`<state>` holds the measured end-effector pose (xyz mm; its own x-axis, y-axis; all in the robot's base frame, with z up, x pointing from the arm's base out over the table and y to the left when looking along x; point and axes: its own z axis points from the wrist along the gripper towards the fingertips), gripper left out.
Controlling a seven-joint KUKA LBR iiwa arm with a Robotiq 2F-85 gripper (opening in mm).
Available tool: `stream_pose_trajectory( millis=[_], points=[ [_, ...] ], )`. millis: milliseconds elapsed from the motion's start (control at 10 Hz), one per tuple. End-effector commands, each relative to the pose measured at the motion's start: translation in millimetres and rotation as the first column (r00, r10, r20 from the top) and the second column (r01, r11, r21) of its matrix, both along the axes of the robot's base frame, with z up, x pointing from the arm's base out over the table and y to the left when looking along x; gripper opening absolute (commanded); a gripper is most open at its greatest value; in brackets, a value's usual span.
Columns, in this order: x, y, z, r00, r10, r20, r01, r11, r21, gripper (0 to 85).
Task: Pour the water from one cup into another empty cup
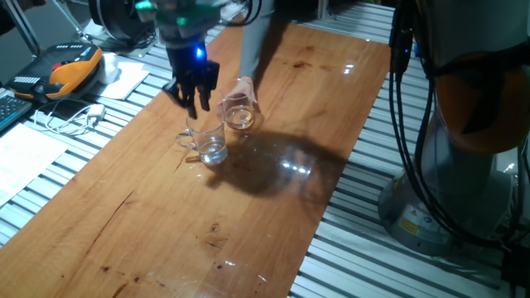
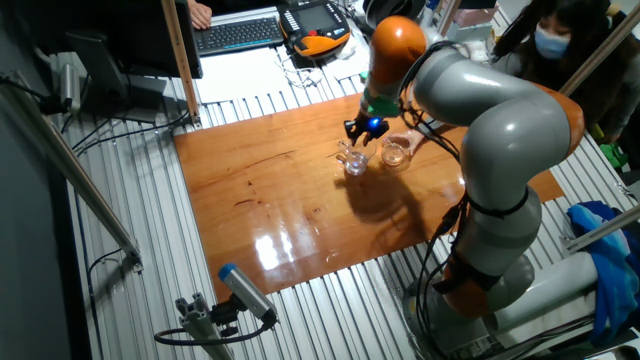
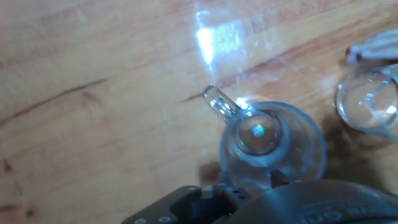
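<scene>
One cup (image 1: 207,142), a clear glass mug with a looped handle (image 3: 221,102), stands on the wooden table (image 1: 273,215). A little water (image 1: 214,154) shows at its bottom. My black gripper (image 1: 199,108) hangs just above its rim on the far side, fingers apart and nothing held. In the hand view the mug (image 3: 270,146) lies right below the hand. The another empty cup (image 1: 238,115), a small tumbler with no handle, stands just right of the mug, and a person's hand (image 1: 245,89) touches it. Both glasses also show in the other fixed view: mug (image 2: 353,160), tumbler (image 2: 396,152), gripper (image 2: 364,131).
A person's arm (image 1: 258,41) reaches in from the back toward the tumbler. An orange and black handheld device (image 1: 62,70), cables and papers lie left of the table. The robot's base (image 1: 464,149) and hanging cables stand at the right.
</scene>
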<state>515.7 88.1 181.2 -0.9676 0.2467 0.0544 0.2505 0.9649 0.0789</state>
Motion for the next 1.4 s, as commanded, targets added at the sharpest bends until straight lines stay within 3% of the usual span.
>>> stream_pose_trajectory(
  millis=[0,100,200,600,1200,1300],
  points=[
    [0.9,2.8,-5.1,1.0,-0.007,0.014,0.007,1.0,0.0,51.0],
    [1.1,6.7,-11.7,0.999,-0.006,0.031,0.007,1.0,-0.016,51.0],
    [0.9,10.2,-17.0,0.999,-0.013,0.04,0.013,1.0,-0.015,51.0],
    [-0.9,17.8,-30.8,0.998,-0.014,0.054,0.015,1.0,-0.016,51.0],
    [8.2,12.6,-43.0,0.997,0.039,0.071,-0.037,0.999,-0.022,51.0],
    [8.7,12.8,-43.8,0.996,0.047,0.073,-0.045,0.999,-0.024,34.0]
  ],
)
